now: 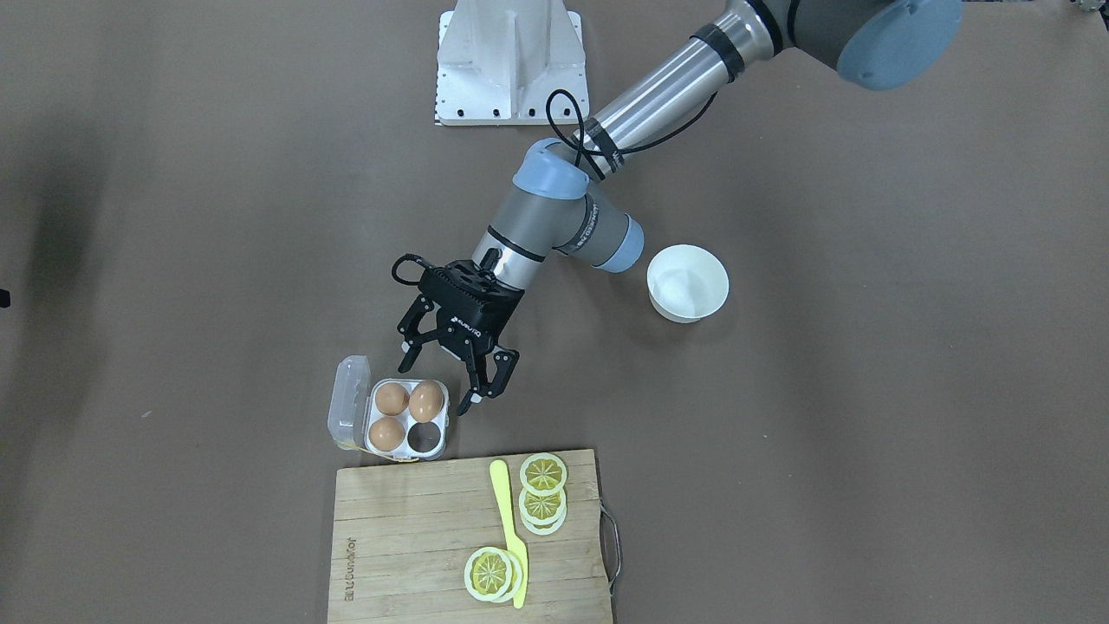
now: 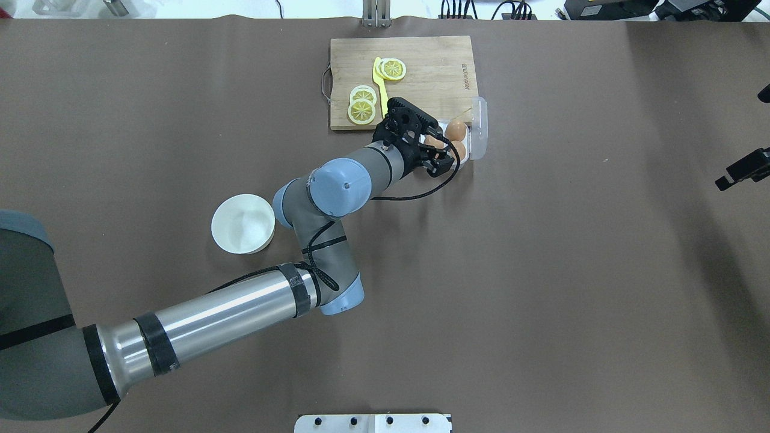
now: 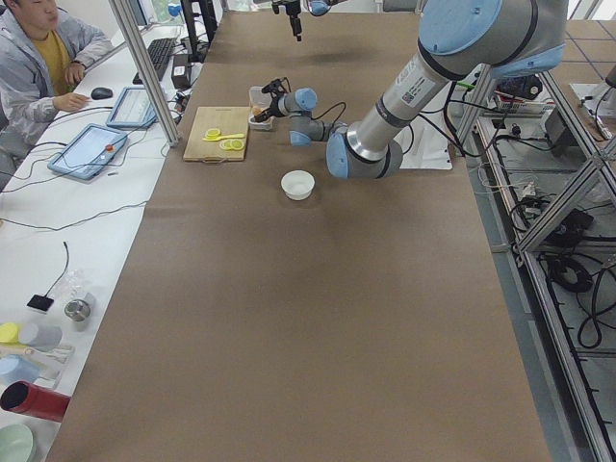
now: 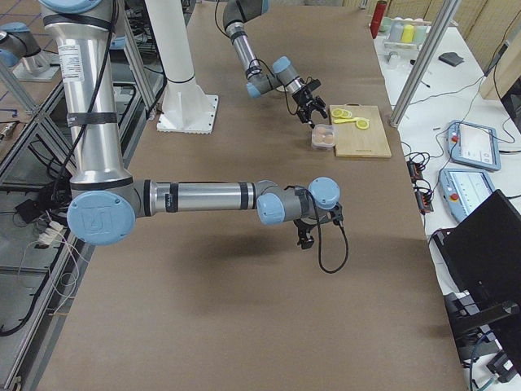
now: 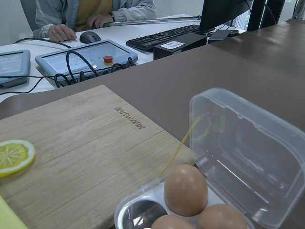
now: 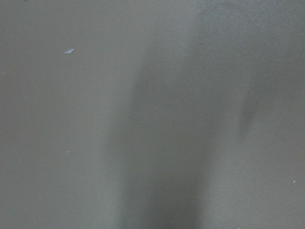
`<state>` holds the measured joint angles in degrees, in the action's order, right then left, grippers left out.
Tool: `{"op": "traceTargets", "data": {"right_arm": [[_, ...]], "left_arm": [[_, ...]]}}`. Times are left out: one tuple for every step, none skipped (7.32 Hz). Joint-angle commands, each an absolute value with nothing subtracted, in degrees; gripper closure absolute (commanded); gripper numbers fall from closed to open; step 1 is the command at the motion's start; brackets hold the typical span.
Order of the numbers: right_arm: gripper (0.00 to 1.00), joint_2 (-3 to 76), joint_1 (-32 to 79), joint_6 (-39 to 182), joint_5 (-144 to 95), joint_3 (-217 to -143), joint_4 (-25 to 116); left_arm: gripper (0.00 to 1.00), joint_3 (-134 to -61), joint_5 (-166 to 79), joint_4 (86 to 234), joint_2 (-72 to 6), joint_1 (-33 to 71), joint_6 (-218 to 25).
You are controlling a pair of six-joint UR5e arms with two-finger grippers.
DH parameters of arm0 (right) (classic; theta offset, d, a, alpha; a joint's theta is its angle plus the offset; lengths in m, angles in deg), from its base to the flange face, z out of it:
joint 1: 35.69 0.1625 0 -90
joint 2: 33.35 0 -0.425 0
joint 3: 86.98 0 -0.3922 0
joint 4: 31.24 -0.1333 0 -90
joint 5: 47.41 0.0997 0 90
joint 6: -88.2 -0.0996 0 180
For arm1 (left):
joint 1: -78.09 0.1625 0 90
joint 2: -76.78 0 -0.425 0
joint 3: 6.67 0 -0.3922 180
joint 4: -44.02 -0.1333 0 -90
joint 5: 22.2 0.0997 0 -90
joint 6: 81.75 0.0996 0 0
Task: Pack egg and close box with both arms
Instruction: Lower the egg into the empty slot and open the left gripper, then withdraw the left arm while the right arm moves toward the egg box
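The box point(image 1: 437, 450) stands on the table with its clear lid point(image 1: 349, 403) hinged open. Three alike brown eggs fill three cells; one cell point(image 1: 424, 436) is empty. The egg point(image 1: 425, 400) nearest the gripper lies a little tilted in its cell. My left gripper point(image 1: 435, 388) is open and empty, just above that side of the box; it also shows in the overhead view point(image 2: 438, 144). The left wrist view shows the eggs point(image 5: 185, 189) and the lid point(image 5: 248, 152), but no fingers. My right gripper point(image 2: 743, 171) hovers far off over bare table; it is open.
A wooden cutting board point(image 1: 416, 537) lies against the box, with lemon slices point(image 1: 543, 474) and a yellow knife point(image 1: 507, 520) on it. A round white bowl point(image 1: 687, 282) stands beside the left arm's wrist. A white mount plate point(image 1: 511, 61) is at the robot's base.
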<state>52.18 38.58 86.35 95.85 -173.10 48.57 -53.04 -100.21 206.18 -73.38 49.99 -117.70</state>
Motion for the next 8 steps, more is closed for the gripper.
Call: {"op": "traceTargets", "data": {"right_arm": [[0.0,52.1,38.6,86.4,95.8,-173.2,48.6],[0.0,51.7,38.6,86.3,95.8,-173.2,48.6],[0.0,50.7,38.6,85.6,95.7,-173.1,48.7],[0.0,49.0,38.5,80.8,95.6,-173.2,48.6],[0.0,47.5,38.4,78.3,95.3,-173.0,48.6],[0.0,45.3,37.7,74.8,95.1,-173.0,48.6],[0.02,42.7,36.1,70.1,95.1,-173.3,48.4],[0.02,40.2,34.5,67.1,94.0,-173.2,48.4]], "left_arm": [[0.03,-55.4,-108.5,205.7,-73.2,45.2,-125.0],[0.09,-58.8,-113.2,204.6,-71.4,42.1,-128.4],[0.12,-67.2,-118.7,199.4,-66.0,39.0,-130.3],[0.11,-76.6,-122.9,190.8,-60.4,36.0,-131.6],[0.1,-83.0,-129.8,184.6,-55.6,32.4,-131.9],[0.1,-87.5,-137.9,179.5,-51.9,27.3,-131.9],[0.11,-92.0,-149.4,171.2,-48.8,21.0,-131.9],[0.09,-95.1,-158.7,163.3,-46.0,15.0,-131.8]]}}
